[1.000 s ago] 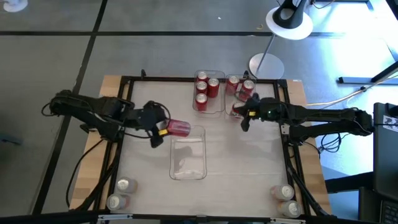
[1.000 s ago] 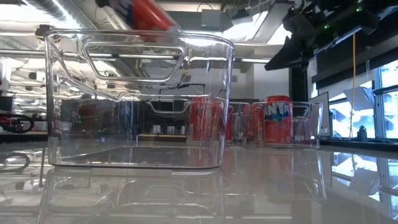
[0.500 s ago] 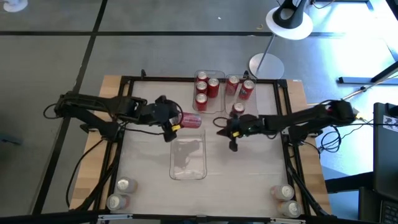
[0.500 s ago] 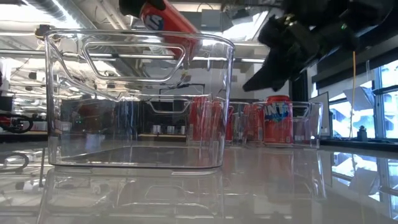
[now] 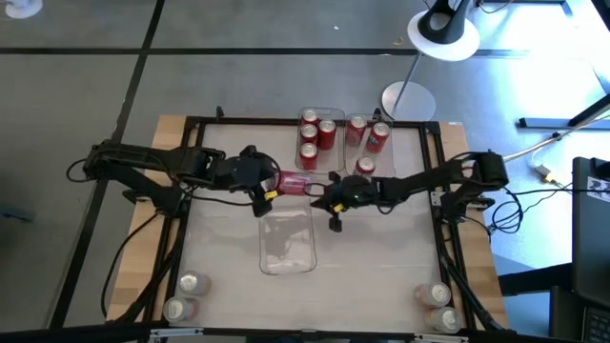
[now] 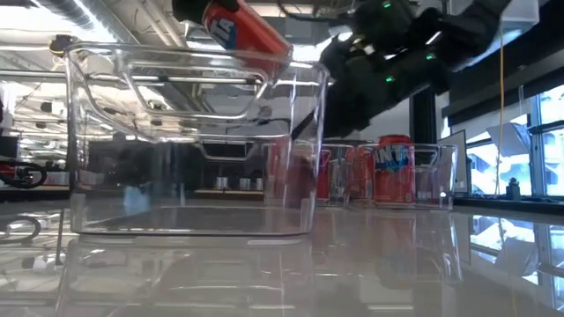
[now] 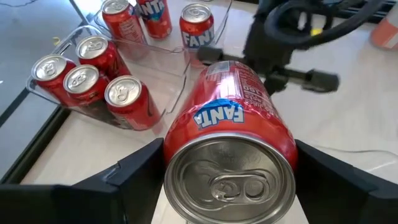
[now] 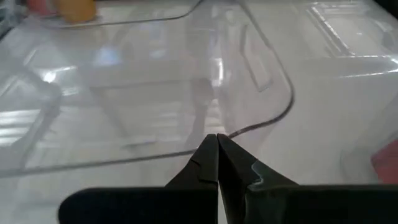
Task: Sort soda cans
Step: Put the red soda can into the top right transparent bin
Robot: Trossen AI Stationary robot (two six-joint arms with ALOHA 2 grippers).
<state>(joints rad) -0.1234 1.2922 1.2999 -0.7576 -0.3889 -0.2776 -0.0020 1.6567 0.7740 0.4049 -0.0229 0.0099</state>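
1. While the left gripper (image 5: 270,184) holds a red Fanta can (image 5: 293,184) on its side, clamped between both fingers, the can hangs above the far rim of the empty clear bin (image 5: 288,255) at mid-table — its silver top faces the wrist camera.
2. Right gripper (image 5: 334,203) sits just beside that bin's right wall, fingers pressed fully together and holding nothing; it looks placed to steady or nudge the bin.
3. To do this well, I would bring the can fully inside the bin's rim before lowering, so it does not catch the wall.
4. Tilt it upright if the other bins are the model — the cans in the far bin (image 5: 315,132) stand on end, as do those in the bin beside it (image 5: 370,133).
5. Keep the two grippers apart; they are near each other here.
6. Unsorted cans wait at the near left corner (image 5: 186,295) and near right corner (image 5: 437,307).
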